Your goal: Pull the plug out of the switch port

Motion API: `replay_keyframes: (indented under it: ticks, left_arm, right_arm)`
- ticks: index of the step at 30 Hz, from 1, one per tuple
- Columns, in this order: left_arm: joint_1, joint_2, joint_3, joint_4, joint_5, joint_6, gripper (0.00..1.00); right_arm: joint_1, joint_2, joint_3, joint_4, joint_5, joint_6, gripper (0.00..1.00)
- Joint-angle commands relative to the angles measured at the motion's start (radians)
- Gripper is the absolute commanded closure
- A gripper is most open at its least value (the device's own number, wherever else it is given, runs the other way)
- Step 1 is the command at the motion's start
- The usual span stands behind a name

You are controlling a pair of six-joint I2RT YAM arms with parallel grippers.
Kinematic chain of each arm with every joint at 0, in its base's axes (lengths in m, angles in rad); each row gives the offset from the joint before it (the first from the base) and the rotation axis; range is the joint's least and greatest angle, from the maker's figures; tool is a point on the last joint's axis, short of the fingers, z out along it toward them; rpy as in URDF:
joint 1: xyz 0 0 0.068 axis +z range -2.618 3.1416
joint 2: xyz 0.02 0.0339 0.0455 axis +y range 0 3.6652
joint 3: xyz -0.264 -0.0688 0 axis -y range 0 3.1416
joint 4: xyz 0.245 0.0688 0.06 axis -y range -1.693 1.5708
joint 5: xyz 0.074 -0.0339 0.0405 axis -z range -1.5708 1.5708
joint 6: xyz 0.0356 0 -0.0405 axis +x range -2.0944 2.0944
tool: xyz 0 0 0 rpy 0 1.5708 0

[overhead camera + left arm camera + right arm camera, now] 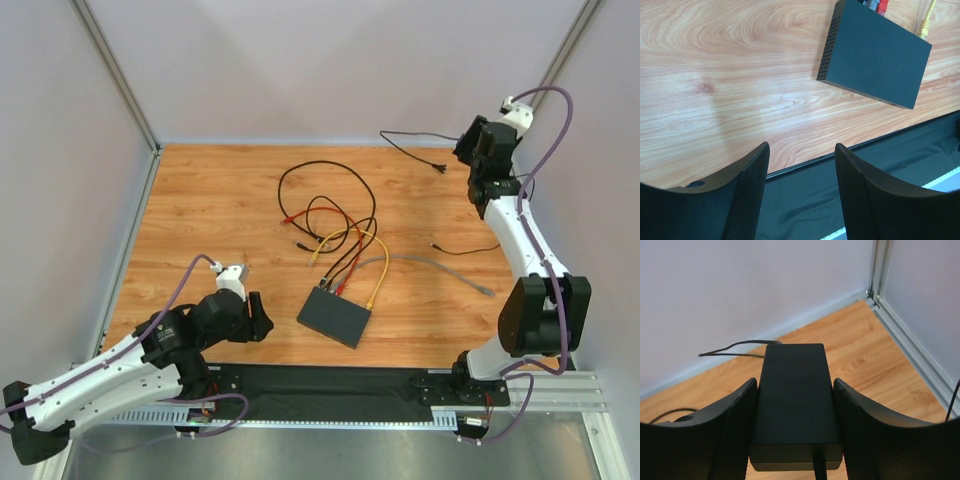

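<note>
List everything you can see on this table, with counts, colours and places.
switch: one, black, near centre
yellow cable: one, plugged into the switch's right end
red cable: at least one, at the switch's far edge
grey cable: one, right of the switch
black cables: several, tangled beyond the switch
power adapter: one, black, far right corner
table: one, wood-grain
left gripper: open, empty, left of the switch
right gripper: shut on the power adapter
</note>
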Motion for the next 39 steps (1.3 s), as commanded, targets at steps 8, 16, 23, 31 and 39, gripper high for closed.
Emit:
replay_keyframes:
  ticks: [8, 16, 23, 31, 39]
  left_arm:
    - [-0.001, 0.023, 0.007, 0.042, 0.012, 0.022, 0.37]
    - [0.000, 0.060, 0.029, 0.048, -0.005, 0.033, 0.37]
    - [0.002, 0.167, 0.099, 0.053, -0.010, 0.070, 0.36]
    - [0.092, 0.279, 0.156, 0.087, 0.087, 0.103, 0.30]
    - [0.200, 0.403, 0.202, 0.139, 0.190, 0.166, 0.28]
  right_arm:
    - [-0.001, 0.143, -0.138, -0.032, 0.053, 0.105, 1.00]
    - [-0.001, 0.279, -0.128, -0.160, -0.005, 0.190, 0.99]
    - [-0.001, 0.288, -0.132, -0.219, -0.013, 0.193, 0.92]
    - [0.004, 0.305, -0.079, -0.324, -0.019, 0.154, 0.55]
    - [0.128, 0.103, -0.104, -0.491, 0.142, 0.125, 0.20]
